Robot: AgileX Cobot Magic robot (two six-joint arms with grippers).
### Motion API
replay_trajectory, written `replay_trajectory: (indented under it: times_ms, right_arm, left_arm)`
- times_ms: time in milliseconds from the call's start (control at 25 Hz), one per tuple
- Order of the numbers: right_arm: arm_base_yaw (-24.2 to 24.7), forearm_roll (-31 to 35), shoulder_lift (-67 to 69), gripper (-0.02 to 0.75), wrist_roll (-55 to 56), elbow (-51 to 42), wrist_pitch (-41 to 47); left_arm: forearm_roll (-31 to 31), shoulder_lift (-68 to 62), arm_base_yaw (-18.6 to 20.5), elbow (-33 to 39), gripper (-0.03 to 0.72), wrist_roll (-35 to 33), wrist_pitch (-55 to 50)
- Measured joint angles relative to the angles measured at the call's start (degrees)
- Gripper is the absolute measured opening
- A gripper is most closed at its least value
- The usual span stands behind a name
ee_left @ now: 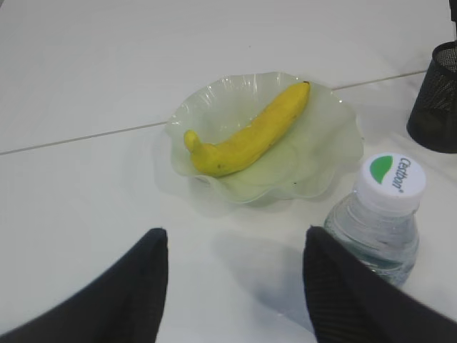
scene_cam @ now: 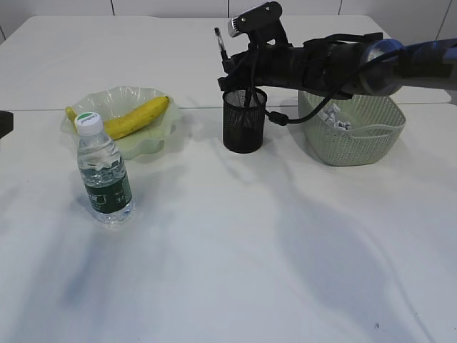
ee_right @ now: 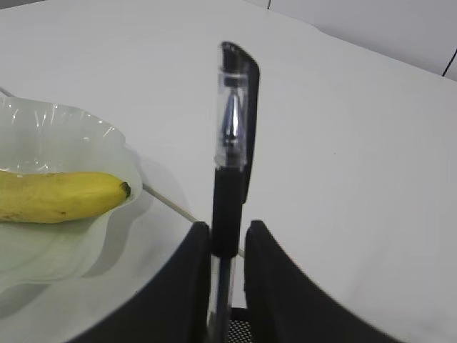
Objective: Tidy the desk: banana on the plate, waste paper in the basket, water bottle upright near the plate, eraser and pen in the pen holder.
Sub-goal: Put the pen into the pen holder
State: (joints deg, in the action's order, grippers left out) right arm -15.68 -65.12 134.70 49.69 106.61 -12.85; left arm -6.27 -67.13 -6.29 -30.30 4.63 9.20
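Observation:
The banana (scene_cam: 139, 116) (ee_left: 250, 136) lies in the pale green plate (scene_cam: 153, 139) (ee_left: 328, 143). In front of the plate the water bottle (scene_cam: 105, 175) (ee_left: 382, 214) stands upright. My left gripper (ee_left: 234, 239) hangs open and empty just left of the bottle. My right gripper (ee_right: 227, 229) (scene_cam: 228, 71) is over the black mesh pen holder (scene_cam: 244, 128). The pen (ee_right: 232, 128) (scene_cam: 221, 46) stands upright between its jaws, with its lower end down in the holder. It touches the left finger, and a narrow gap shows at the right one. White waste paper (scene_cam: 341, 125) lies in the basket (scene_cam: 353, 143). The eraser is out of view.
The right arm reaches in from the right edge, above the basket. A black cable hangs from it between the pen holder and the basket. White cloth covers the table, with a seam line running behind the plate.

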Motion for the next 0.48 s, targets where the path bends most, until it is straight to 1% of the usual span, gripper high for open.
replay_trajectory:
  times_ms: [200,240,360,480]
  right_arm:
    - [0.00,0.00,-0.09,0.265,2.35,0.00,0.11]
    - [0.00,0.00,-0.09,0.283,2.46,0.00,0.11]
    - [0.00,0.00,-0.09,0.313,2.70,0.00,0.11]
    - [0.00,0.00,-0.09,0.317,2.80,0.00,0.11]
  left_arm:
    - [0.00,0.00,0.00,0.00,0.426,0.00,0.00]
    - [0.00,0.00,0.00,0.00,0.426,0.00,0.00]
    - [0.00,0.00,0.00,0.00,0.426,0.00,0.00]
    - [0.00,0.00,0.00,0.00,0.426,0.00,0.00]
